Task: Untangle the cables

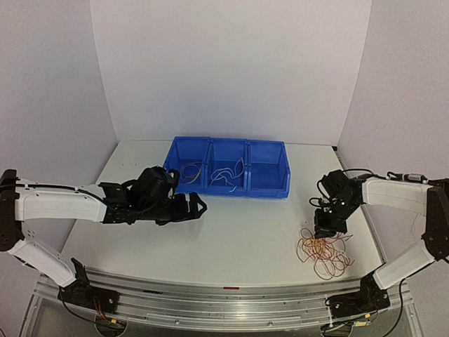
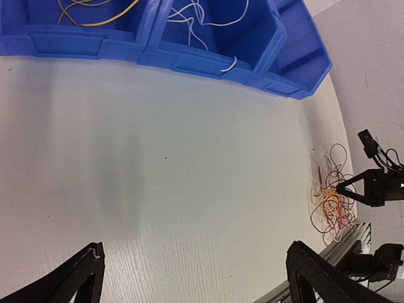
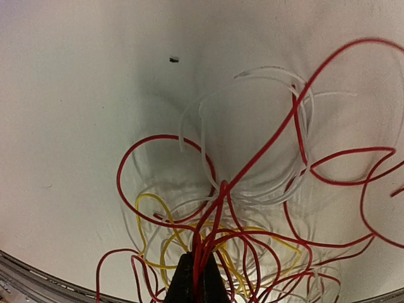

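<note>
We find the cables in a loose heap of red, white and yellow-tan loops on the table, near its front right corner. From the right wrist we see red loops crossing over paler white ones, with yellow ones lower in the pile. The right gripper is clenched, its dark tips pinched together on a few red strands at the far edge of the heap. From above, that gripper stands at the far side of the tangle, pointing down into it. Well apart, at the back of the table, we see a blue bin with three compartments. Its left one holds a yellow-tan wire and its middle one holds white wires, one end hooked over the front wall. The left gripper hangs just in front of the bin, fingers spread wide and grasping nothing
</note>
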You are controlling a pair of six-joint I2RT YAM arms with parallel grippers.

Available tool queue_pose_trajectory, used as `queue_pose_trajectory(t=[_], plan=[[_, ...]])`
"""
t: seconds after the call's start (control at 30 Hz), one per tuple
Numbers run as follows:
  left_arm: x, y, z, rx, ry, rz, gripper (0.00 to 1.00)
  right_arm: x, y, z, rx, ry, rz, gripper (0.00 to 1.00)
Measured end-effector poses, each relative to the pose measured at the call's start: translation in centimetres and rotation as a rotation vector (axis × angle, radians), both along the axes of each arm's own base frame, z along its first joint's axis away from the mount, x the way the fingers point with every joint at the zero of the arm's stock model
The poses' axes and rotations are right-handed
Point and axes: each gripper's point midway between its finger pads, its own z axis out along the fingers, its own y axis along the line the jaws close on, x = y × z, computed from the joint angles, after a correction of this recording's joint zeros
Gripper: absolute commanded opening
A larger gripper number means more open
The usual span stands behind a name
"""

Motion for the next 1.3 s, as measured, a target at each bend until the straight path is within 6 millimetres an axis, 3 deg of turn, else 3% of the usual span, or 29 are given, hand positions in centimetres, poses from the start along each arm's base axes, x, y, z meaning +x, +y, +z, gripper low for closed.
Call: queue_pose_trajectory(t=[0.17, 0.27, 0.47, 0.6, 0.7, 0.8, 0.9, 1.03, 1.2, 1.3], plan=[[-0.8, -2.8, -0.5, -0.065, 0.008, -0.127, 1.0, -0.2, 2.2, 0.7, 0.126, -0.024, -0.04, 0.0], [-1.8, -4.9, -1.2, -0.105, 0.019, -0.227, 1.0, 0.6, 4.9, 2.1, 0.22, -0.08, -0.023, 0.0], [-4.0, -8.2, -2.7, -0.149, 0.026, -0.384, 1.0, 1.4, 13.5, 4.6, 0.389, -0.129, 0.123, 0.0], [-5.0, -9.3, -2.0, -0.189, 0.002, -0.445, 1.0, 2.3, 19.5, 6.2, 0.49, -0.162, 0.219, 0.0], [-5.4, -9.6, -1.8, -0.209, -0.014, -0.464, 1.0, 2.7, 22.4, 7.8, 0.539, -0.198, 0.258, 0.0], [-5.8, -9.9, -2.3, -0.2, -0.017, -0.467, 1.0, 3.2, 23.6, 9.4, 0.576, -0.233, 0.257, 0.0], [-6.0, -10.3, -4.0, -0.147, -0.006, -0.446, 0.98, 3.6, 23.9, 9.9, 0.591, -0.244, 0.238, 0.0], [-4.9, -11.2, -6.4, -0.03, 0.001, -0.374, 0.87, 3.7, 23.9, 9.9, 0.596, -0.235, 0.219, 0.0], [-3.3, -12.6, -7.6, 0.05, -0.015, -0.291, 0.65, 3.7, 23.9, 10.0, 0.6, -0.231, 0.209, 0.0], [-2.8, -12.5, -8.4, 0.077, -0.012, -0.255, 0.37, 3.7, 23.9, 9.9, 0.6, -0.228, 0.206, 0.0]])
